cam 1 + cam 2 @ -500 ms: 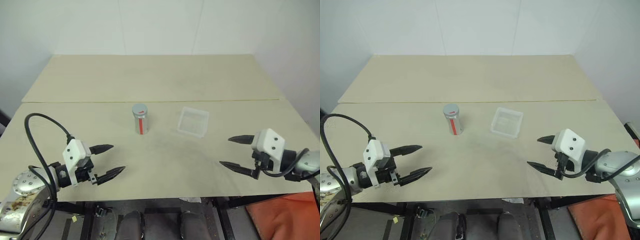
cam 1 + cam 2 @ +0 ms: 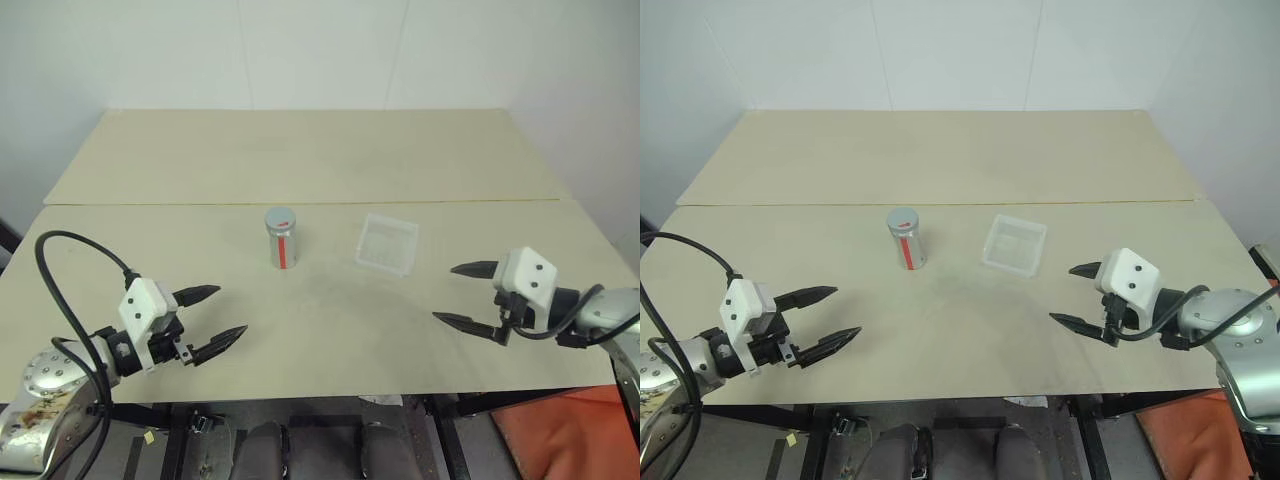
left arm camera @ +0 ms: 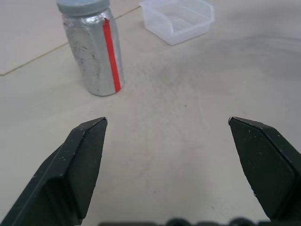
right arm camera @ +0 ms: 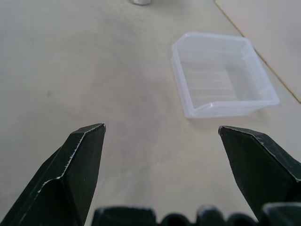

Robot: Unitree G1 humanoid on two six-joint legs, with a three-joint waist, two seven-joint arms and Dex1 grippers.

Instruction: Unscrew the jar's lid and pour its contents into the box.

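We've got the left gripper (image 2: 215,317) spread wide, nothing between its fingers; jar (image 2: 281,238) stands upright ahead of them, well apart, lid (image 3: 83,5) on (contents probably inside, can't tell). Right gripper (image 2: 469,294) also wide apart and bare; box (image 4: 222,73) sits ahead of its fingertips, near but untouched, beside the jar on the table (image 2: 330,320).

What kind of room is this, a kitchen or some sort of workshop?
Probably a robot test lab, not a kitchen: a bare pale table set against blank white walls, holding just one jar and a clear box, with cabled robot arms reaching in.
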